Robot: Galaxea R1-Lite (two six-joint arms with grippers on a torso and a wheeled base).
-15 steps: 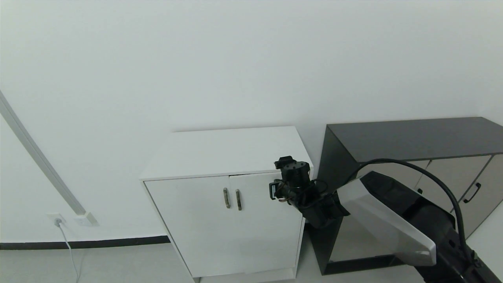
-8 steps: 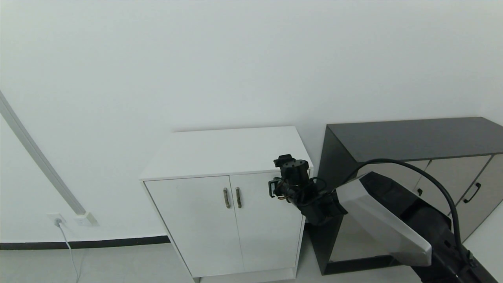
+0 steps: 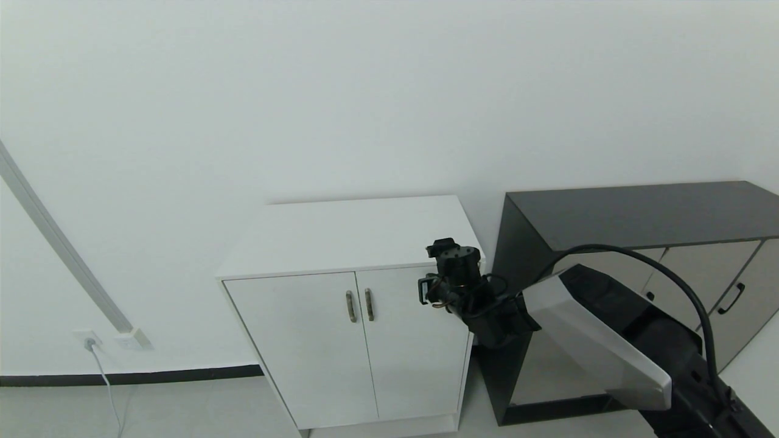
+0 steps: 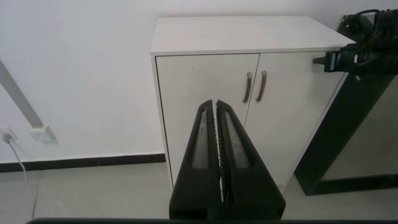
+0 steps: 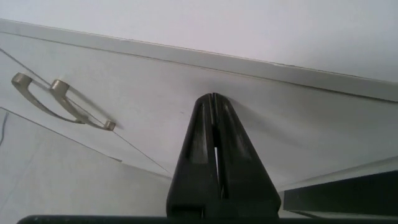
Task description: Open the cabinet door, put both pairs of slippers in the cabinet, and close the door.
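Though seemingly against the cabinet door [image 3: 414, 340], outstretched right fingers [image 5: 200, 138] together; left fingers [image 4: 202, 142] too.

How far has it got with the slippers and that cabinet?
Nearly finished, it seems. Both doors of the cabinet are shut; the right door was ajar a second ago. The shut right claw rests against that door near its top; the left claw hangs back, shut. Whether the slippers are inside is hidden. Left: drawing the arm away.
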